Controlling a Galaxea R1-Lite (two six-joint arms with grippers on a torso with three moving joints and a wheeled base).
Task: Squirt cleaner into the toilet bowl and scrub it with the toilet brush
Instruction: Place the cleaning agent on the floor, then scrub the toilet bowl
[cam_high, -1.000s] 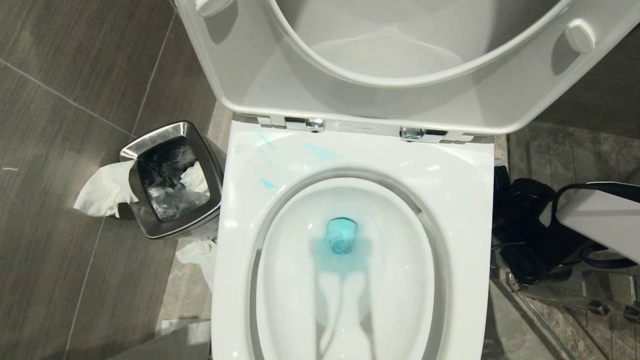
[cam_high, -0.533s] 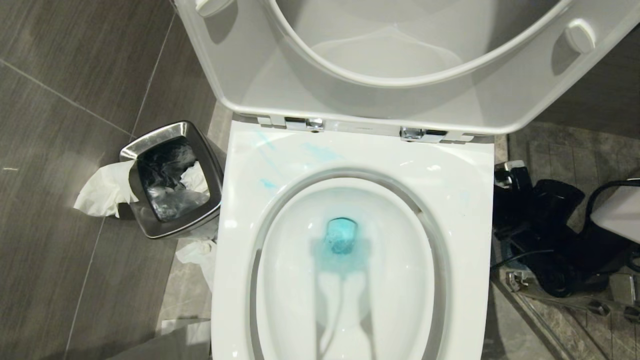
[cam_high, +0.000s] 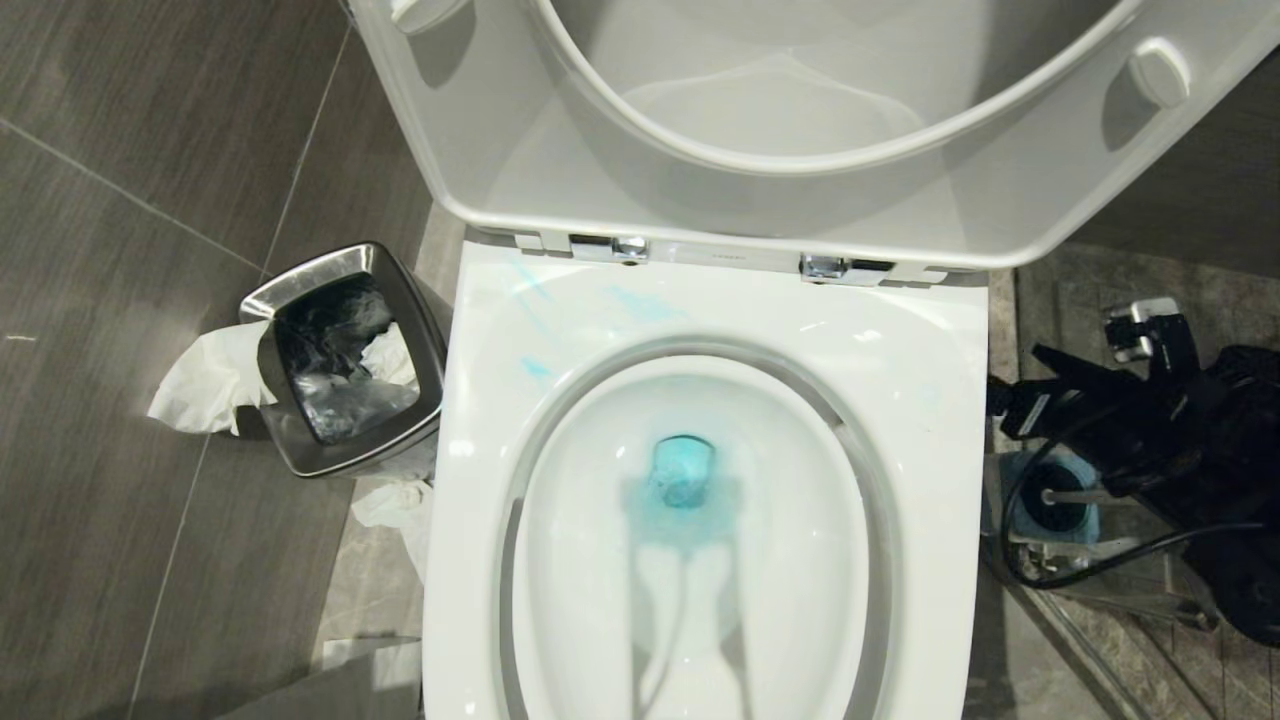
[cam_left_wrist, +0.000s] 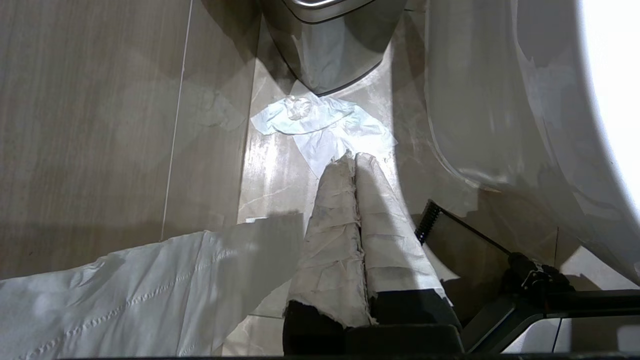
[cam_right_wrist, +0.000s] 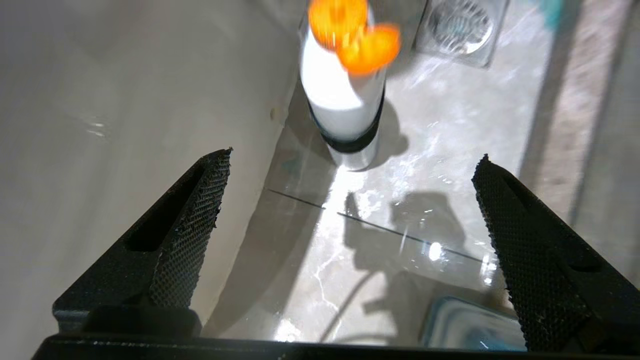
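The toilet bowl stands with seat and lid raised. Turquoise cleaner tints the water at the drain, and thin blue smears lie on the back of the rim. To the right of the bowl, on the floor, a slim grey toilet brush handle shows in the dark mouth of its blue holder. My right arm hangs over that holder. My right gripper is open above wet floor, nothing between its fingers. My left gripper, with cloth-wrapped fingers, is shut and empty, low beside the bowl.
A steel-rimmed waste bin with tissue spilling out stands left of the bowl. More tissue lies on the floor. A white bottle with an orange cap stands by the toilet's side wall, near a floor drain.
My right arm has swung up and to the right in the head view. Its white forearm shell has left the picture and the blue holder now shows. The left arm has not moved.
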